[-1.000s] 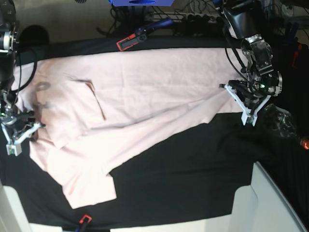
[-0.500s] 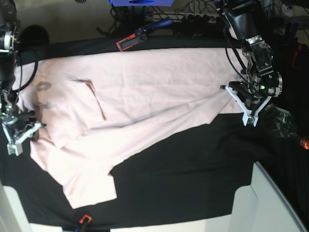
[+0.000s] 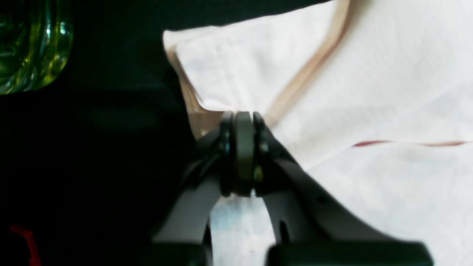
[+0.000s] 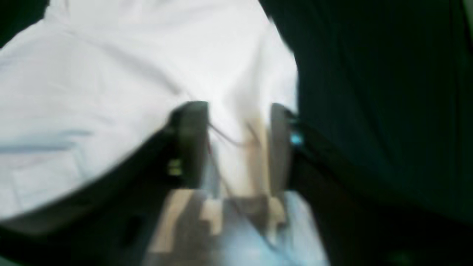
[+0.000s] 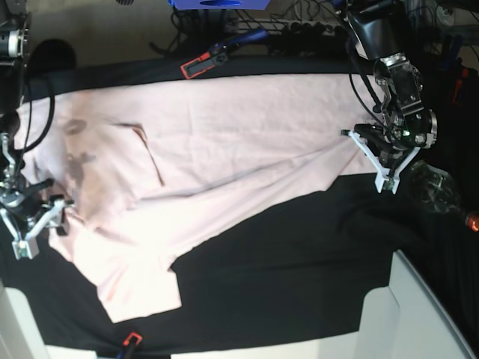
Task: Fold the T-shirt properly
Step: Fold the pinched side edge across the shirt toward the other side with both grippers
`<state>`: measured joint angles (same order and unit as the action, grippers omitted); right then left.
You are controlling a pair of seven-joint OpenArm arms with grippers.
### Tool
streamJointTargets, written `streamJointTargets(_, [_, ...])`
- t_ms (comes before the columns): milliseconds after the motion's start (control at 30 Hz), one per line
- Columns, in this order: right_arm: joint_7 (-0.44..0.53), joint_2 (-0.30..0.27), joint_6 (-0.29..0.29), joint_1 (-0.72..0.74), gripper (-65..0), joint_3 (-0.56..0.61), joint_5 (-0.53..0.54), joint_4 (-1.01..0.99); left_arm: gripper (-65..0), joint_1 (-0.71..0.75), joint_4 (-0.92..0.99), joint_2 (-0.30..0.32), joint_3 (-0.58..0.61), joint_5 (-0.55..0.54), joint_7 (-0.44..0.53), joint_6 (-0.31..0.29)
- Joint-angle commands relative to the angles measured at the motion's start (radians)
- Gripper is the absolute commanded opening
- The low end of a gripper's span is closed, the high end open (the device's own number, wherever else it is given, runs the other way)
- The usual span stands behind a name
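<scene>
"Left end effector (image 3: 243, 115)?"
"One, pinching the T-shirt (image 5: 247, 112) by its edge, at the right in the base view. Keep yours firm there."
"Right end effector (image 4: 239, 107)?"
"One, spread, at the left; cloth lies under and between its fingers. Lift it clear without dragging the fold, or regrip squarely."
"T-shirt?"
"One, part folded, across the worktop (image 5: 299, 269) between both, its loose flap at near left."

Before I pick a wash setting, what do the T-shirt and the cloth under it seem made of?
T-shirt: probably matte cotton knit, judging by its soft creases and limp folds. Black cloth: some dull woven or knit fabric; its fibre can't be told.
</scene>
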<state>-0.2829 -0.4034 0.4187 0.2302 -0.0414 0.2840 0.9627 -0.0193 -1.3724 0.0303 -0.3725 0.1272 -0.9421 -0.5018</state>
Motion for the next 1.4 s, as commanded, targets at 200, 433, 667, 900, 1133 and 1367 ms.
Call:
streamJointTargets(200, [0.018, -0.013, 0.001, 0.045, -18.3, -0.008, 0.010, 0.034, -65.0, -0.012, -0.020, 0.010, -0.007, -0.002, 0.008, 0.004])
streamJointTargets(433, [0.044, -0.021, 0.001, 0.288, -17.6, 0.001, 0.007, -0.310, -65.0, -0.012, -0.020, 0.010, -0.010, 0.001, 0.008, 0.004])
streamJointTargets(667, [0.118, -0.021, 0.006, 0.438, -17.4, 0.002, 0.007, -0.623, -65.0, -0.001, -0.020, 0.013, -0.012, 0.001, 0.008, 0.004])
streamJointTargets(900, [0.119, 0.001, 0.007, 0.435, -18.0, 0.001, 0.007, -0.649, -65.0, 0.003, -0.022, 0.013, -0.012, -0.001, 0.008, 0.004])
streamJointTargets(1133, [0.119, 0.011, 0.007, 0.436, -20.0, 0.001, 0.007, -0.652, -65.0, 0.003, -0.022, 0.013, -0.012, -0.001, 0.008, 0.004])
streamJointTargets(1367, [0.119, 0.030, 0.007, 0.436, -50.3, 0.001, 0.007, -0.650, -65.0, 0.003, -0.022, 0.013, -0.012, 0.001, 0.008, 0.004])
